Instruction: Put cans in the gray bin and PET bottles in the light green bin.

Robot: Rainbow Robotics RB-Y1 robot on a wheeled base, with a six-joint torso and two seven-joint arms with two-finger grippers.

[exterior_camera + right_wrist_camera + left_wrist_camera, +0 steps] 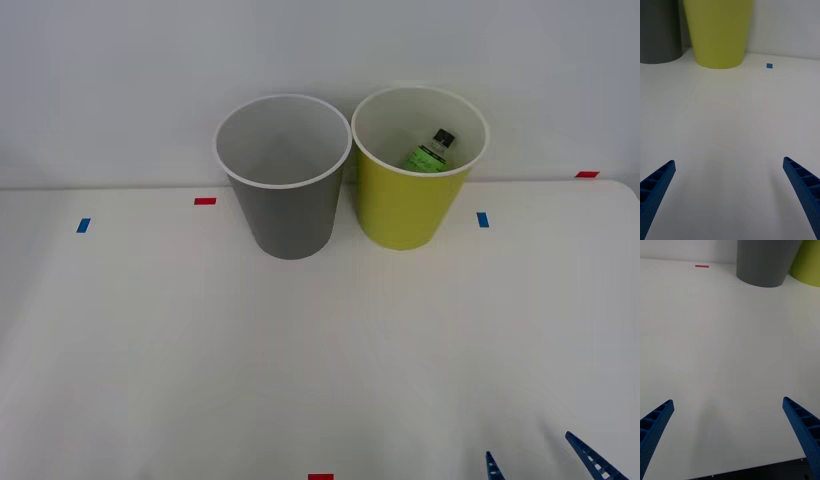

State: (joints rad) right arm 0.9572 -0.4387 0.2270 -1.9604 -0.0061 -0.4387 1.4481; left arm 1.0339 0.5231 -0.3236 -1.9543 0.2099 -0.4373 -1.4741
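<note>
Both sets of jaws stand spread wide w/ nothing between them. Right gripper [730,198] hangs over bare table, its blue ribbed fingers [657,183] far apart; in the front view its tips [590,462] poke in at the near right edge. Left gripper [728,438] is likewise splayed, over the near part of the table, left of centre.

PET bottle [432,150] lies inside the light green bin [405,205], leaning tilted against the far-right inner wall, black cap up and to the right, green label below it. How far down it sits can't be told; bin's rim hides the lower part.

Light green bin stands upright at the far side of the table, right of centre, close to the wall. Gray bin [290,215] stands upright just beside it on the left; rims look to be touching or nearly so, can't tell which. Inside of the gray bin shows pale gray wall, no contents visible from above.

Outward: white table [200,360] carries small tape marks. Blue mark [483,219] sits just right of the green bin, another blue mark [83,225] far left. Red mark [205,201] lies left of the gray bin, red mark [587,174] at the far right edge, red mark [320,477] at the near edge, centre. Both grippers are well apart from the bins.
</note>
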